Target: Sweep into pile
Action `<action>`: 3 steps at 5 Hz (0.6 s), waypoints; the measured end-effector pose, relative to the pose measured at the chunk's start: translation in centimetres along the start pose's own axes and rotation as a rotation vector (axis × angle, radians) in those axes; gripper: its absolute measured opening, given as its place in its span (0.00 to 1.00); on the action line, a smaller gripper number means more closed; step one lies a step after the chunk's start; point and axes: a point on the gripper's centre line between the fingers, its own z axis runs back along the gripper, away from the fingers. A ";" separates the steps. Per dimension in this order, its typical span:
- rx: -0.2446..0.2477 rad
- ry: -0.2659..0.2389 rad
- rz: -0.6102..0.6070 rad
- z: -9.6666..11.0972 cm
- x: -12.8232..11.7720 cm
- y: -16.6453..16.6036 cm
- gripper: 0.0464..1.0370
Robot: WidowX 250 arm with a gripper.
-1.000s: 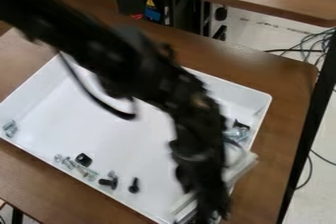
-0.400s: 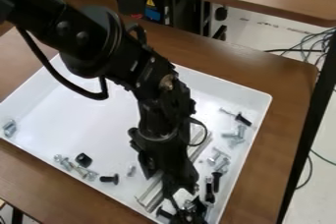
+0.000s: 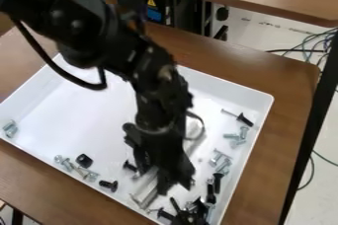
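Brown wood makes up the tabletop (image 3: 290,120), and I see a big white tray (image 3: 39,78) on it. I think the tray is there so its walls can stop the bits from rolling off. Call the whole tray a clock. My hand (image 3: 174,179) hangs over it at about 5 o'clock. It looks closed on a long pale bar (image 3: 147,189), which sticks out past it on two sides. A long bar can push lots of little bits at once, so I guess that is why it is held that way, low and slanted.

The bits I have to sweep are all around the edge. A messy heap of dark and shiny bolts (image 3: 191,213) is at 5 o'clock, near the wall. More silver bolts (image 3: 221,160) are at 4 o'clock, and a black bolt (image 3: 244,119) is at 3 o'clock. A black cap (image 3: 84,160) and some small screws (image 3: 68,165) are at 8 o'clock.

It isn't one pile yet. I should bring the far bits in gently, or the bar might bump the heap and spread it out.
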 end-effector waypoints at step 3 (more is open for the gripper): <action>0.013 -0.048 0.231 1.8 0.7 8.2 0.31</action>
